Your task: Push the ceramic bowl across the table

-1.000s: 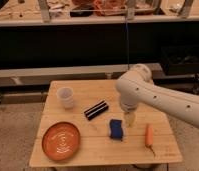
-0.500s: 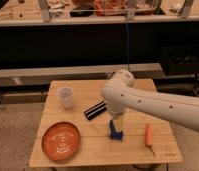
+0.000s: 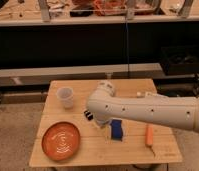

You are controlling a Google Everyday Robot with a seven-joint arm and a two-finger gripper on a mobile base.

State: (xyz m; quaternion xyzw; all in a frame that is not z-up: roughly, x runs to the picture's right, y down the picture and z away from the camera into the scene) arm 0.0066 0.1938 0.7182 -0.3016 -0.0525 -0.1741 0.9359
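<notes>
The ceramic bowl (image 3: 60, 141) is a wide orange-red dish with pale swirl marks. It sits at the front left corner of the light wooden table (image 3: 95, 152). My white arm reaches in from the right and ends over the table's middle. The gripper (image 3: 101, 123) hangs at the arm's lower end, to the right of the bowl and a little behind it, apart from it. It is just left of a blue object.
A translucent white cup (image 3: 66, 97) stands at the back left. A blue object (image 3: 116, 130) lies at centre front and an orange stick-shaped item (image 3: 149, 135) at the front right. A black item (image 3: 87, 115) peeks out left of the arm. A dark shelf runs behind the table.
The arm has swung left across the table toward the bowl and now covers most of the black item. The bowl, the cup and the blue object have not moved.
</notes>
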